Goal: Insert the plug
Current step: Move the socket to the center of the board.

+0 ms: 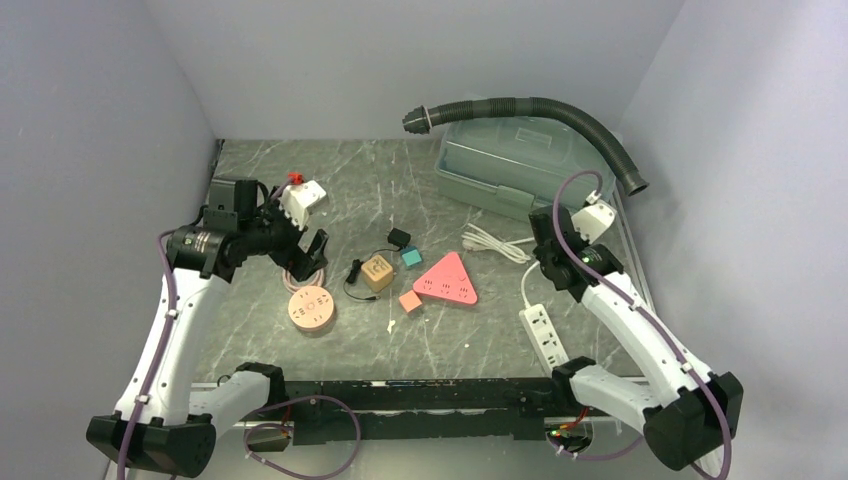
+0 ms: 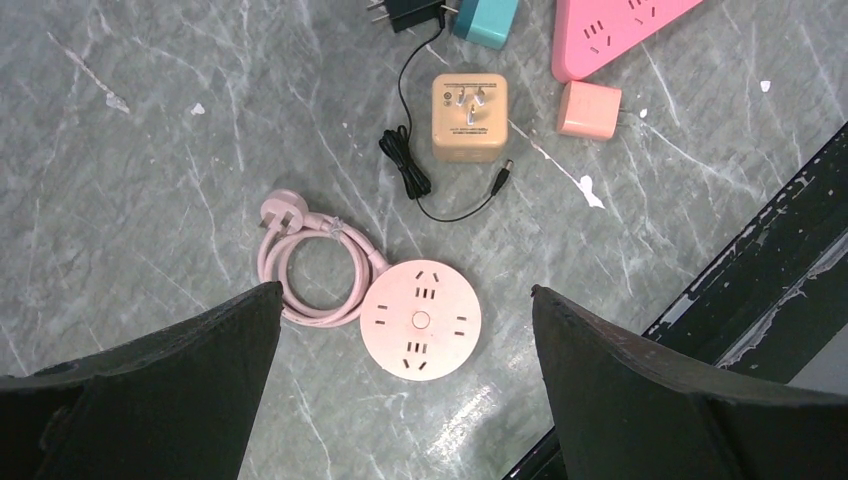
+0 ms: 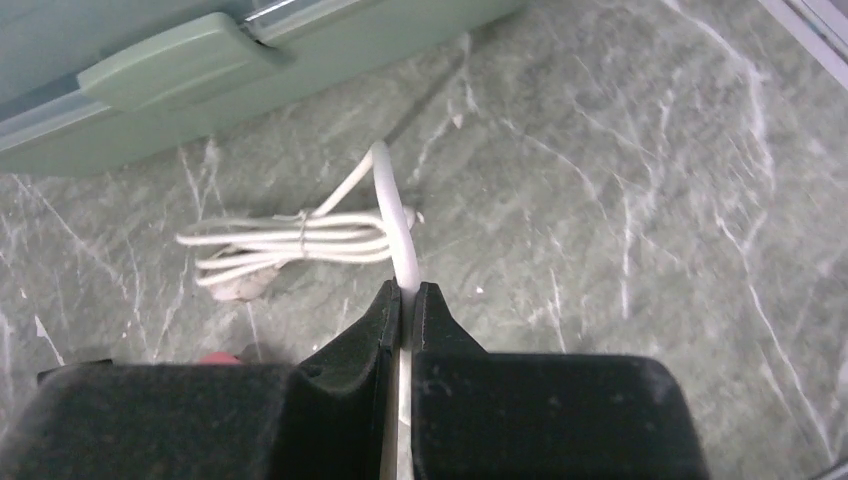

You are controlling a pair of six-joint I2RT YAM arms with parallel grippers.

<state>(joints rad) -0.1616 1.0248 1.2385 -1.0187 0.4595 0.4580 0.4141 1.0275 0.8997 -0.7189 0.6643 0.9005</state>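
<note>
One white cord (image 3: 393,190) clamped in right pincer (image 3: 407,293), left pincer (image 2: 405,292) spread

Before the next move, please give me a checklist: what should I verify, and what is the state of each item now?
1. Right gripper shut on white cord: ok.
2. Left gripper open: ok.
3. Round socket below left gripper, face up, uncovered: ok.
4. Pink plug inserted: not ok, it lies loose on the table.
5. Plug end of white cord in view: ok.
6. White strip face up: ok.
</note>
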